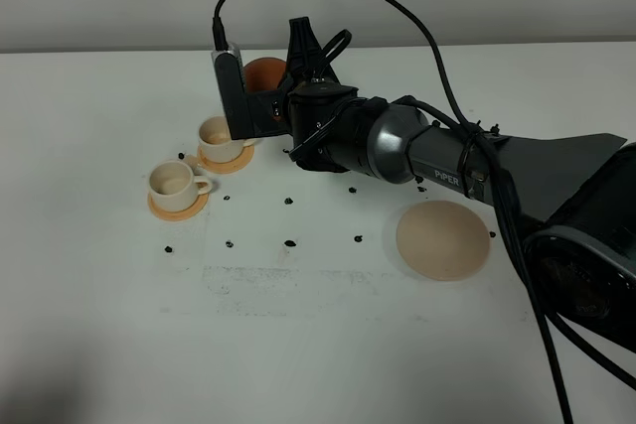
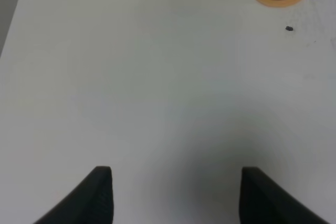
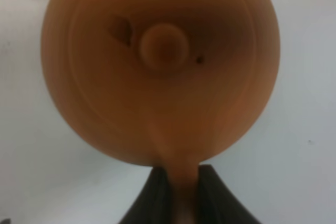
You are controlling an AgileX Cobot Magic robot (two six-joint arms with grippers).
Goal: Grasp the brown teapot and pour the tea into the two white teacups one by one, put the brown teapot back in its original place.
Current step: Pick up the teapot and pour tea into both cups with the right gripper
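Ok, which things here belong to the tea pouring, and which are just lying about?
Job: brown teapot, right hand, far teacup, near teacup, orange coasters, beige disc.
Lying about: dark specks; left hand, holding nothing.

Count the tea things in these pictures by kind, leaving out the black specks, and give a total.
teapot: 1
cups: 2
orange coasters: 2
beige disc: 1
Total: 6
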